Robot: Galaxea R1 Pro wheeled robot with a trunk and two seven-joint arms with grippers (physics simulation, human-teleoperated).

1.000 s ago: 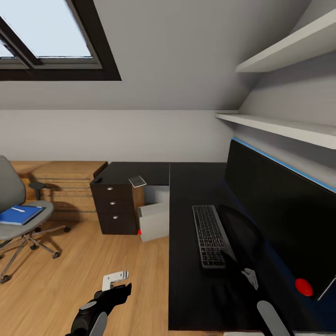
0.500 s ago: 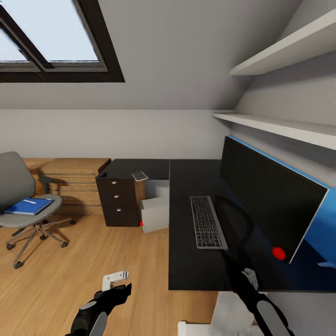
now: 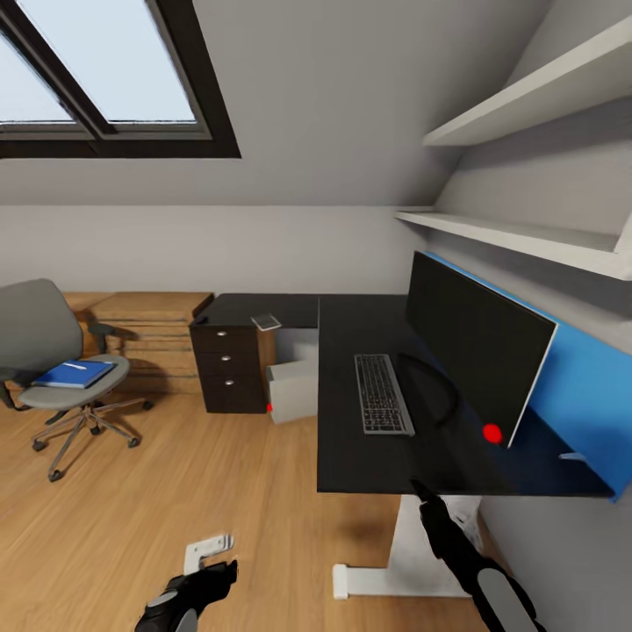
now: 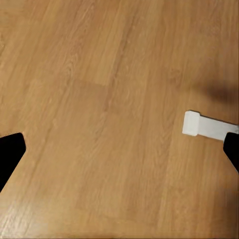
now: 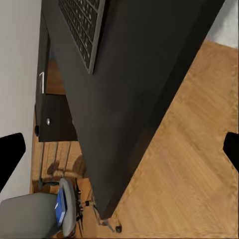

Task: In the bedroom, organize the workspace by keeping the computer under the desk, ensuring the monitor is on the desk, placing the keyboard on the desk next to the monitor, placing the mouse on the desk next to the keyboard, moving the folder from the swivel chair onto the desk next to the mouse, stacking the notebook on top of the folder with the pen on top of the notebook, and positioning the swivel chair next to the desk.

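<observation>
Left to right: grey upholstered swivel chair (image 3: 54, 351) stands well apart from the glossy black L-shaped desk (image 3: 351, 439), bright-blue flat folder (image 3: 73, 374) on its seat with a whitish pen on top; open wood floor between, so I judge the chair reachable. Pale grey tower computer (image 3: 294, 391) sits under the desk, slim silver-grey keyboard (image 3: 382, 394) beside the wide black monitor (image 3: 474, 347). Left gripper (image 3: 206, 570) and right gripper (image 3: 421, 491), just below the desk's front edge, both spread, empty.

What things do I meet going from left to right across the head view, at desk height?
chair → folder → drawers → computer → keyboard → monitor
</observation>
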